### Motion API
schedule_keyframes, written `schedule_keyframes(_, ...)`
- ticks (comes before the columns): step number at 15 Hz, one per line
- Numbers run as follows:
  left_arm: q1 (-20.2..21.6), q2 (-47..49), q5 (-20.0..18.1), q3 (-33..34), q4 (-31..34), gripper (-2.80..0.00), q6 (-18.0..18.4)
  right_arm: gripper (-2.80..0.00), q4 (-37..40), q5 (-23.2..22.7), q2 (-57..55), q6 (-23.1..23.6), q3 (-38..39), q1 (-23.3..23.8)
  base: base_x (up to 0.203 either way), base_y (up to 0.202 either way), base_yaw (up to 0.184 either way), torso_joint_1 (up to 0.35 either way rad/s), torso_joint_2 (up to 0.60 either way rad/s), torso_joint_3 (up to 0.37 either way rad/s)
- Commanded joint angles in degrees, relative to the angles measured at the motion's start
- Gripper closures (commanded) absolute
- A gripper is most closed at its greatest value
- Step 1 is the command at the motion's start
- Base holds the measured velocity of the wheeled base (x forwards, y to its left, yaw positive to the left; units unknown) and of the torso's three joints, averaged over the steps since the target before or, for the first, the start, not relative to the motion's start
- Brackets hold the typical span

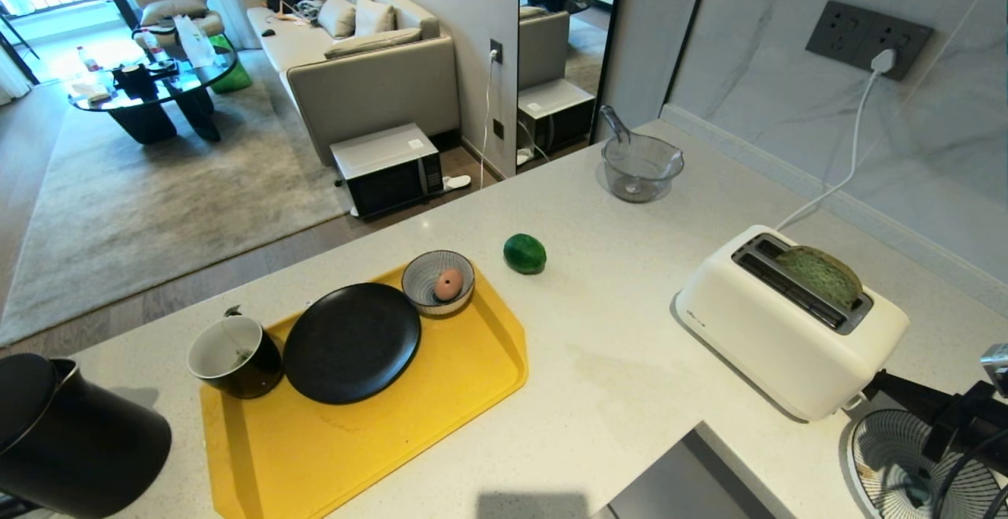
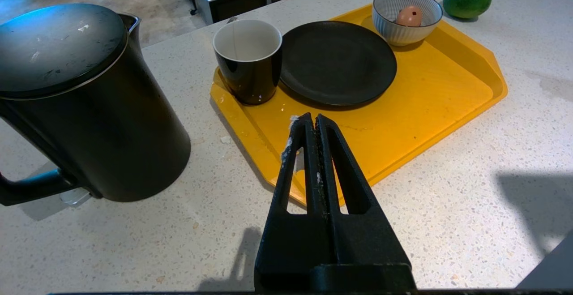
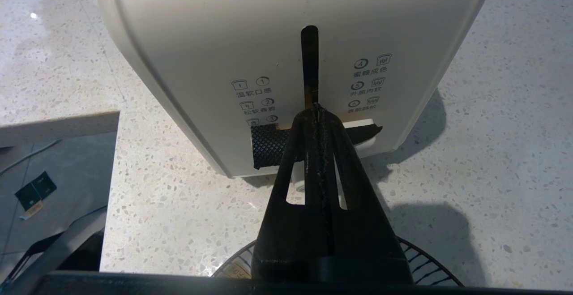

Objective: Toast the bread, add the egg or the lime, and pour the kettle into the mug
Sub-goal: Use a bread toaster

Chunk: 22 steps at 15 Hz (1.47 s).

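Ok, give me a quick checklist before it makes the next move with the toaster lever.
1. Bread seated in the toaster: ok, it sits in the far slot, top still poking out.
2. Right gripper lined up on the lever: ok, shut fingers point at the slot at lever level; actual contact cannot tell.
3. Lever fully pressed down: cannot tell, though it sits at the bottom of its slot.
4. Toaster plugged in: ok, the white cord runs to the wall socket.
5. Left gripper out of the way: ok, shut, held up short of the yellow tray.
6. Plate free for toast: ok.
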<state>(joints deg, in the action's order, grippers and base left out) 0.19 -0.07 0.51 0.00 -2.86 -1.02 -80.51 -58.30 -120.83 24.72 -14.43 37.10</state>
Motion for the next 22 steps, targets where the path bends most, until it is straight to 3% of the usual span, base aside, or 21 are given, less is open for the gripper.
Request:
schedule_keyframes(1, 0.0, -0.1, 0.0, 0.9, 0.0, 0.0, 0.0, 0.0, -0.4, -0.3, 0.0, 0.2, 0.0, 0.0, 0.0, 0.0, 0.0, 0.0, 0.0, 0.0)
schedule_keyframes(22, 0.0, -0.1, 0.0, 0.9, 0.0, 0.0, 0.0, 0.0, -0.4, -0.3, -0.4, 0.2, -0.2, 0.0, 0.0, 0.0, 0.0, 0.0, 0.0, 0.0)
